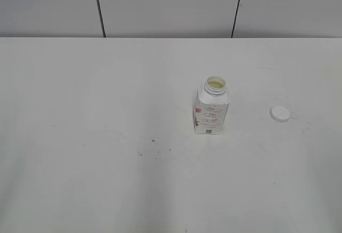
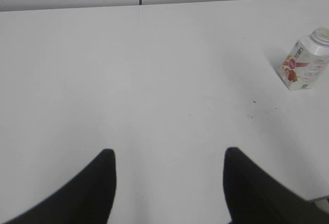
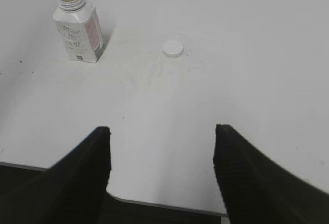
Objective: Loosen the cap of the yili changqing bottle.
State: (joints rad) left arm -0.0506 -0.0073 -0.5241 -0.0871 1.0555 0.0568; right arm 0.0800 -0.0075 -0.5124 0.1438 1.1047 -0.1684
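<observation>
Two items, exterior view: yili changqing bottle (image 1: pixel 211 110) upright mid-table, neck bare; cap (image 1: pixel 280 114) flat on the table (image 1: pixel 80 137) well to its right, apart, so I judge the loosening done.

Left wrist view: my left gripper (image 2: pixel 169 183) spread wide, empty, far from the bottle, pink-red label facing.

Right wrist view: my right gripper (image 3: pixel 162 157) likewise parted, holding nothing; threaded neck visible, white round cap lying beyond.
</observation>
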